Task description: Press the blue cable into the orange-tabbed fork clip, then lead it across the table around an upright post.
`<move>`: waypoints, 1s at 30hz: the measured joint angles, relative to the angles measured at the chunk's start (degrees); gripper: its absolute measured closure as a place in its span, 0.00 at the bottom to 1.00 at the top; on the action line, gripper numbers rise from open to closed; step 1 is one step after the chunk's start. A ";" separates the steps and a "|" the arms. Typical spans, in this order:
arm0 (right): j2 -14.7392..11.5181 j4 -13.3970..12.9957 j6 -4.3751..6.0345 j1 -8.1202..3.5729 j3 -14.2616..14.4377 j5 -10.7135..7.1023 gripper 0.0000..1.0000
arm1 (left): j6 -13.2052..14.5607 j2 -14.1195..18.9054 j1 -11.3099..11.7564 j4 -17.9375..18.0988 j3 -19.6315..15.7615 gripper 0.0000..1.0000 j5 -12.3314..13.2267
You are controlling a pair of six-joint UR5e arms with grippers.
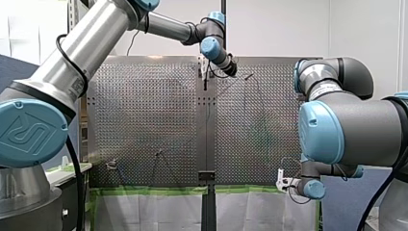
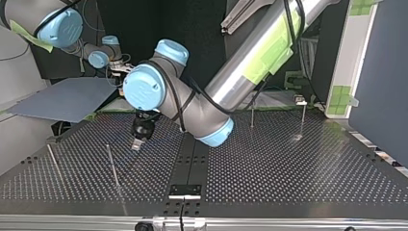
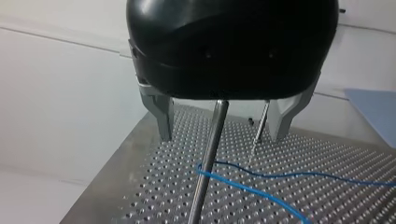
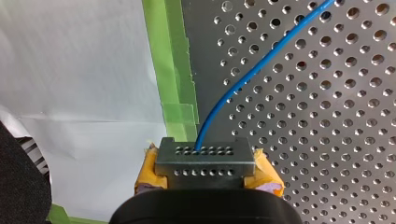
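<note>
The blue cable point(image 3: 261, 191) lies on the perforated table and bends around the foot of an upright post point(image 3: 210, 154). My left gripper point(image 3: 222, 137), black with metal fingers point(image 3: 163, 116), hangs open above the far middle of the table with that post between its jaws, gripping nothing. It shows in the front view point(image 1: 207, 72) and the top view point(image 2: 138, 140). My right gripper point(image 4: 205, 161), with yellow pads point(image 4: 147, 175), is shut on the blue cable point(image 4: 233, 91) at the table's taped edge. A small clip point(image 1: 111, 164) stands near the front view's near left; I cannot tell its colour.
Further thin posts stand on the table point(image 2: 288, 183): a second post point(image 3: 259, 130) just beyond my left gripper, a rod point(image 2: 53, 161) at the top view's left, and two posts point(image 2: 251, 115) at its far right. Green tape point(image 4: 170, 70) lines the table edge.
</note>
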 joint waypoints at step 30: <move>0.02 0.05 0.00 -0.01 0.01 0.00 1.00 | -0.66 0.17 -1.53 -2.19 -0.41 0.00 -3.08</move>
